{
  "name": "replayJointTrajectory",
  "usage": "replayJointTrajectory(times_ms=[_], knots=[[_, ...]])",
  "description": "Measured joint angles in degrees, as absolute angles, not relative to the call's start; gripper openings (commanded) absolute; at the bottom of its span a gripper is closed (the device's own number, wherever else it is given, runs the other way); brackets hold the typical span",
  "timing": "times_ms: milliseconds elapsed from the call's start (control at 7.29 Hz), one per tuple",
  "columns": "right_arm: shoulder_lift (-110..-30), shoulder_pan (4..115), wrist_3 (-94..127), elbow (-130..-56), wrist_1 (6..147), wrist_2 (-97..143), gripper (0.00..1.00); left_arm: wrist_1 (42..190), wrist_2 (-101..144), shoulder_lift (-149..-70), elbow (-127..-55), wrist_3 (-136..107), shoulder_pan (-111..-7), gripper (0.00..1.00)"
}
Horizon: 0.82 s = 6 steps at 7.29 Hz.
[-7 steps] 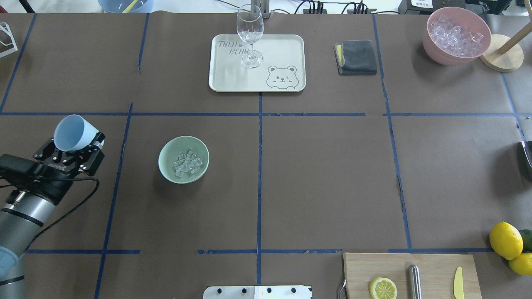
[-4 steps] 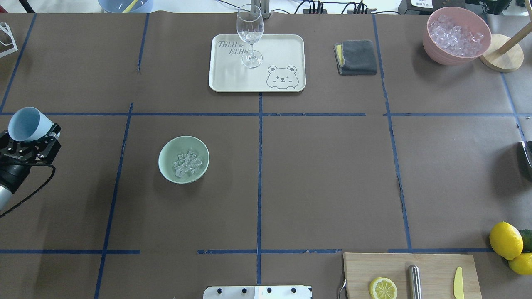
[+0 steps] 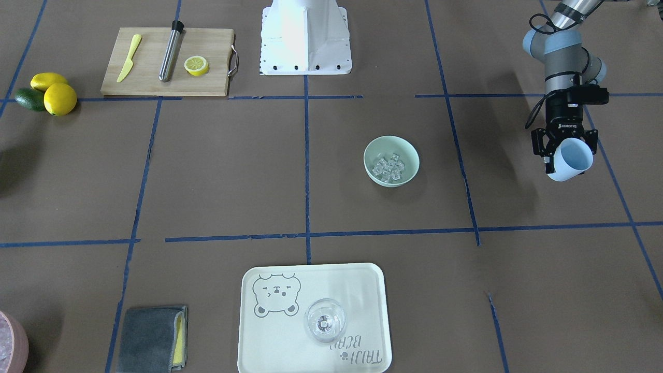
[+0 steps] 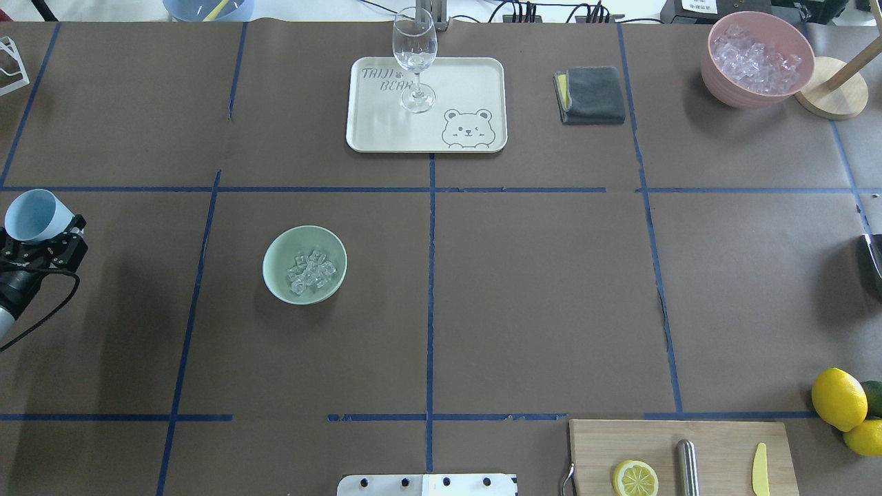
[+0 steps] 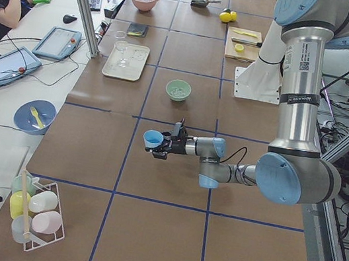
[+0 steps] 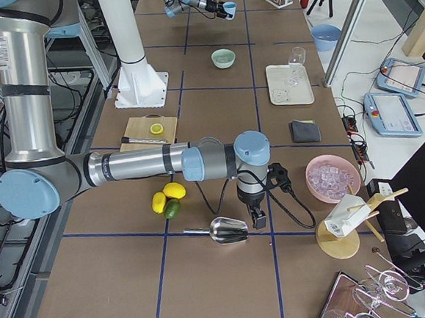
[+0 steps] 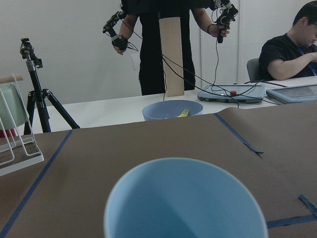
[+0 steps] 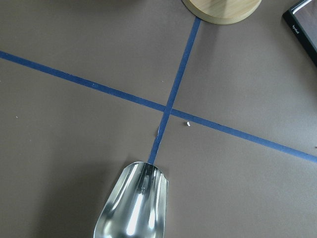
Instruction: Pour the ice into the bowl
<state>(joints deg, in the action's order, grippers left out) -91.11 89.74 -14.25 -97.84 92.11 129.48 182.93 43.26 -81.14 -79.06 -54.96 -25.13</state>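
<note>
left gripper [image 4: 40,238]: clamped on the blue cup [image 4: 31,215], well left of the bowl [image 4: 275,275]
ice [image 4: 310,271]: inside bowl
right gripper [image 6: 257,221]: finger opening cannot be told

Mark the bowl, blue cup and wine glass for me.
bowl [image 4: 279,265]: overhead view, bare inner wall.
blue cup [image 4: 31,215]: overhead view, inside its mouth.
wine glass [image 4: 414,48]: overhead view, upper bowl part.

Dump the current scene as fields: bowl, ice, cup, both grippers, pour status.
bowl: mint-green, upright on the table
ice: clear cubes heaped inside the bowl
blue cup: held in the left gripper, no ice visible inside in the left wrist view
left gripper: shut on blue cup, off to the bowl's side, apart from it
right gripper: by the metal scoop, which lies on the table; open or shut unclear
pour: looks done
</note>
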Motion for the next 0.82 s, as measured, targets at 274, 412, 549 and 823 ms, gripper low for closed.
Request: replayJointTrajectory(times_ms=[274, 412, 549, 823], knots=[[-91.06, 89.74, -14.24, -97.83, 92.13, 129.46, 1.0, 182.75, 43.2, -82.8, -77.31, -56.8, -24.85, 0.03], [-91.06, 89.74, -14.24, -97.82, 92.15, 129.46, 1.0, 182.73, 43.06, -83.03, -76.89, -57.44, -24.74, 0.09], [-91.06, 89.73, -14.24, -97.82, 92.15, 129.46, 1.0, 182.7, 42.76, -83.1, -76.45, -58.18, -24.55, 0.11], [-91.05, 89.73, -14.07, -97.83, 92.13, 129.46, 1.0, 182.65, 42.2, -83.14, -76.02, -59.04, -23.46, 0.17]])
